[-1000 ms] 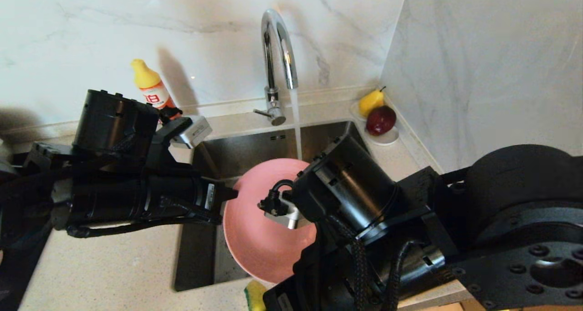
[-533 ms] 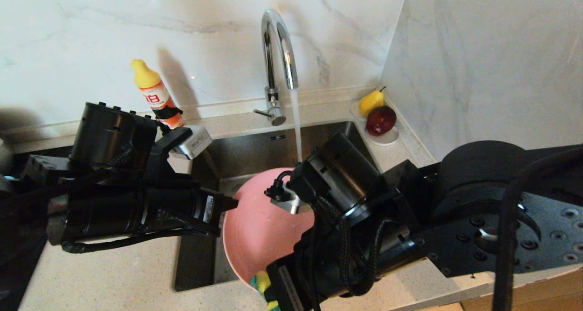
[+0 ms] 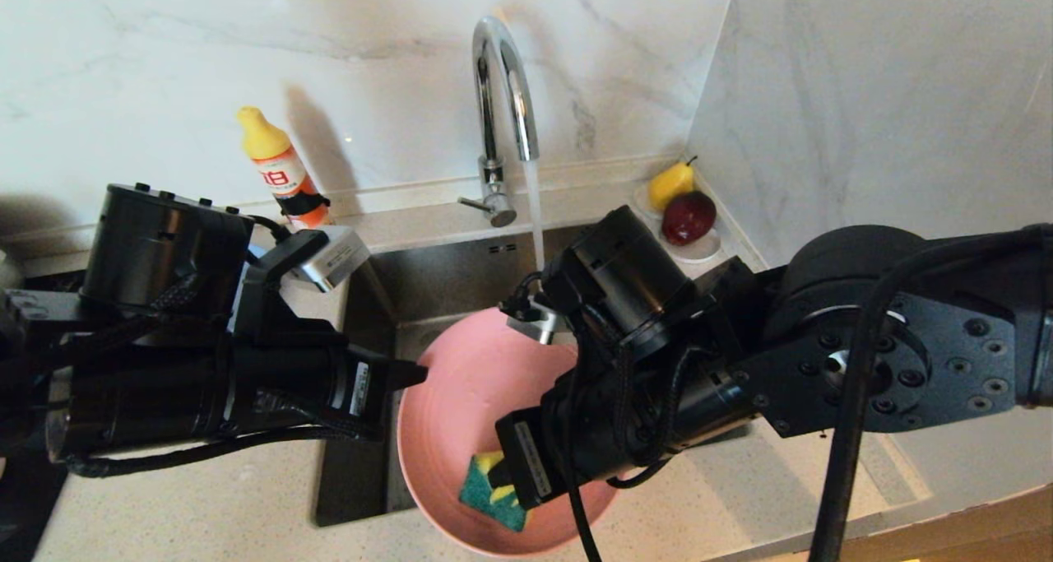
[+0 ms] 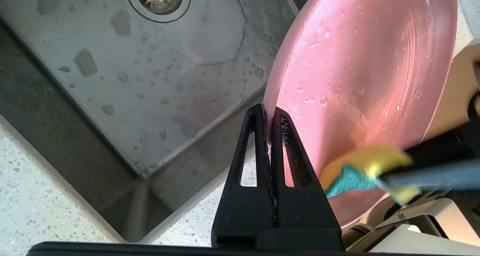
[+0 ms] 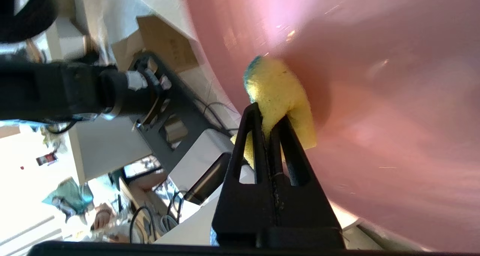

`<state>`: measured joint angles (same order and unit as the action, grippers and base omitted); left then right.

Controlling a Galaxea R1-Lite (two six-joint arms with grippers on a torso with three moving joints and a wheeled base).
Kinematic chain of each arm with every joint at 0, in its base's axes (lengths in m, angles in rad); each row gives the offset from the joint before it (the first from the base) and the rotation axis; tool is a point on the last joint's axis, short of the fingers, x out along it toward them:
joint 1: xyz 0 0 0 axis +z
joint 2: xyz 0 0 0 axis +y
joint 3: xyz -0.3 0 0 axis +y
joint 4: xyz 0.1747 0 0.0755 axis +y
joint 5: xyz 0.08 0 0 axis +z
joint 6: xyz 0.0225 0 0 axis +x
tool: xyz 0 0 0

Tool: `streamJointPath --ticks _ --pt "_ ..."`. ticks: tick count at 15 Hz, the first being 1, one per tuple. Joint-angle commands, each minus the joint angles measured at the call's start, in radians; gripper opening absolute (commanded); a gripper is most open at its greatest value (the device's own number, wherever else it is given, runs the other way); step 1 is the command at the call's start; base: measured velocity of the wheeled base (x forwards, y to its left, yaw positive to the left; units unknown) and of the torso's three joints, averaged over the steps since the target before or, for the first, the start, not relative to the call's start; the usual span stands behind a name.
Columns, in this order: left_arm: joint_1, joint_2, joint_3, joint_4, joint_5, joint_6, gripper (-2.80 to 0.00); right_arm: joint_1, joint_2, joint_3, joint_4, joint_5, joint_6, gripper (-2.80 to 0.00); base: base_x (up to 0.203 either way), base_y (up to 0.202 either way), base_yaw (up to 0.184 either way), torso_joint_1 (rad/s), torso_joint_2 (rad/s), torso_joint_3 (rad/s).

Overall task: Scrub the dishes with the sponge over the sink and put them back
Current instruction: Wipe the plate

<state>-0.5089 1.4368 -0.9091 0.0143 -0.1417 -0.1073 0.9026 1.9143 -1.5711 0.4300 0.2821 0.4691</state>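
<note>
A large salmon-pink plate (image 3: 465,389) hangs tilted over the front edge of the steel sink (image 3: 444,270). My left gripper (image 3: 418,373) is shut on its left rim; in the left wrist view the left gripper (image 4: 268,111) pinches the plate (image 4: 360,61) edge above the sink floor (image 4: 131,68). My right gripper (image 5: 268,117) is shut on the yellow sponge (image 5: 277,87), which presses on the plate (image 5: 375,80). The sponge (image 3: 491,490), green side up, lies on the plate's lower face. No other dishes show in the sink.
Water runs from the chrome tap (image 3: 502,93) into the sink behind the plate. An orange bottle with a yellow cap (image 3: 280,167) stands at the back left. A saucer (image 3: 699,252) with a pear and a red fruit sits in the back right corner by the marble wall.
The right gripper has carried the sponge from below the plate's near rim up onto its face. The left arm has shifted the plate slightly.
</note>
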Motion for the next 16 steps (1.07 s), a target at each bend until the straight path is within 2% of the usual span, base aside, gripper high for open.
streamJointPath --ticks 1,8,12,16 --pt "0.0 -0.013 0.003 0.0 -0.001 -0.002 -2.8 -0.028 0.0 -0.004 0.0 -0.012 -0.002 -2.8 0.0 0.0 0.0 0.0 0.0 0.0" --pt "-0.002 -0.016 0.019 0.0 -0.006 -0.002 -2.8 -0.087 -0.037 -0.02 0.0 -0.054 -0.013 -2.8 0.0 0.0 0.0 0.0 0.0 0.0" --pt "-0.002 -0.022 0.036 -0.002 -0.007 0.0 -2.8 -0.088 -0.039 -0.019 -0.003 -0.142 -0.063 -2.8 0.0 0.0 0.0 0.0 0.0 0.0" --pt "-0.008 -0.029 0.044 -0.002 -0.007 0.001 -2.8 -0.085 0.018 -0.06 -0.105 -0.15 -0.058 -2.8 0.0 0.0 0.0 0.0 0.0 0.0"
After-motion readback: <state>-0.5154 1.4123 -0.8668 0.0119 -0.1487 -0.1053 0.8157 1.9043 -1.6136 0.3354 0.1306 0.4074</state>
